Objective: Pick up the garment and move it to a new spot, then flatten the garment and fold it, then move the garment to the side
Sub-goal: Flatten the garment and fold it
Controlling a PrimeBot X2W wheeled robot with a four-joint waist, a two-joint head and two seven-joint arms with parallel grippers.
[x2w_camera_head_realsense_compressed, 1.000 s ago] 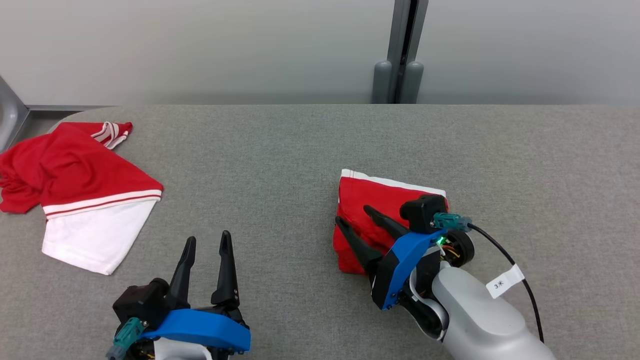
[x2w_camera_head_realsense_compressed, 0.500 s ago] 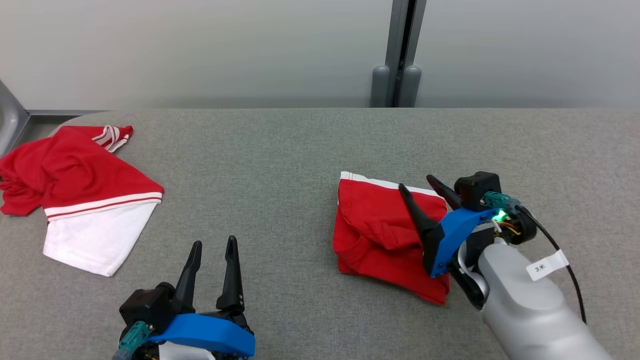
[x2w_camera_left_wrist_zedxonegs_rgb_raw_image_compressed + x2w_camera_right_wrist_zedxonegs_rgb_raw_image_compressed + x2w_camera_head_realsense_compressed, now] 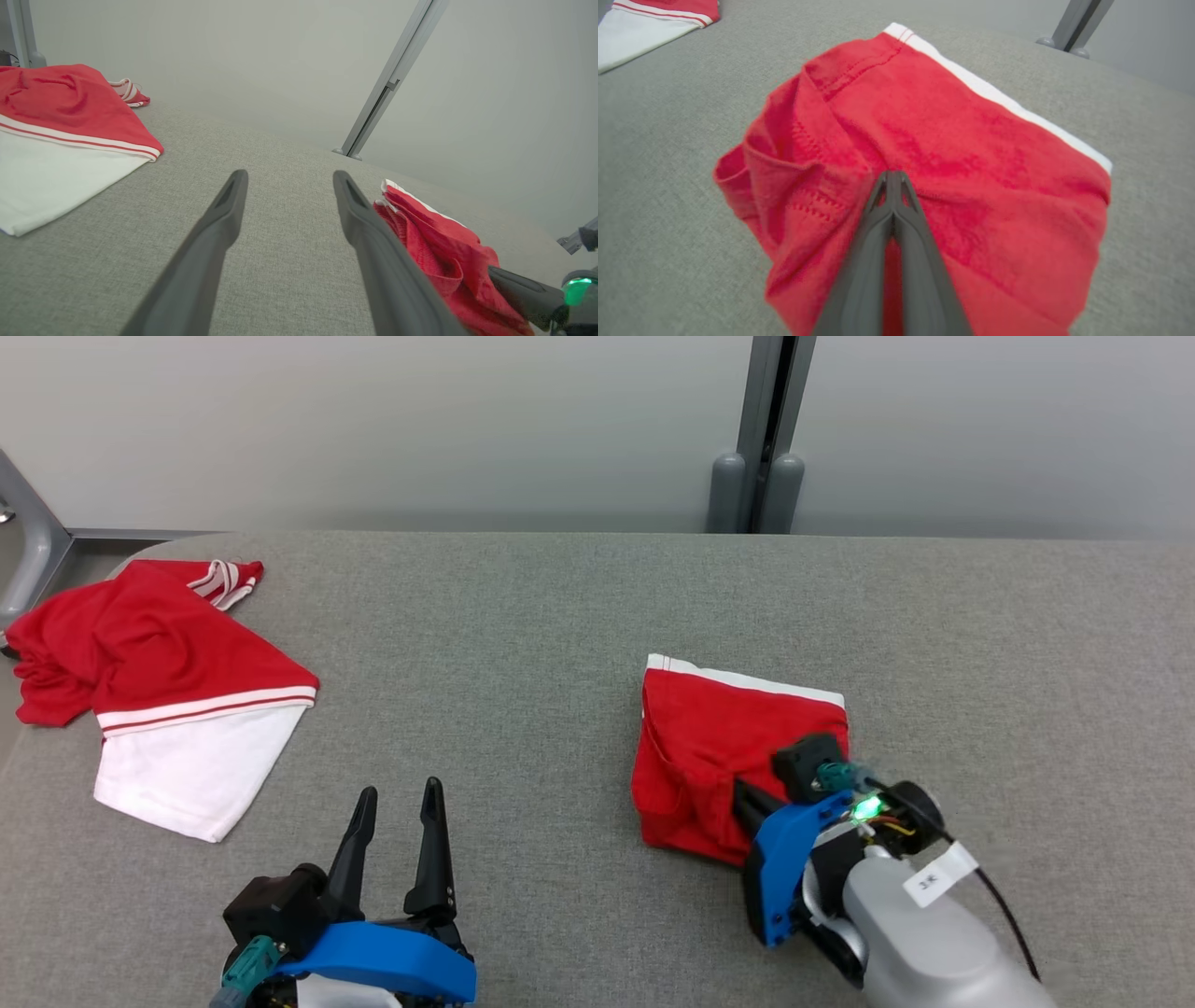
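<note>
The folded garment (image 3: 738, 747), soft red knit with stitched seams and a white band along its far edge, lies as a rumpled near-square on the felt-like grey table (image 3: 560, 644). At the garment's near side the right gripper (image 3: 893, 179) has its fingers pressed together, pinching a pucker of red cloth; its blue mount hides the garment's near corner in the head view. Well left of the garment the left gripper (image 3: 400, 791) stands spread, with a loose red-and-white shirt (image 3: 168, 691) farther left.
</note>
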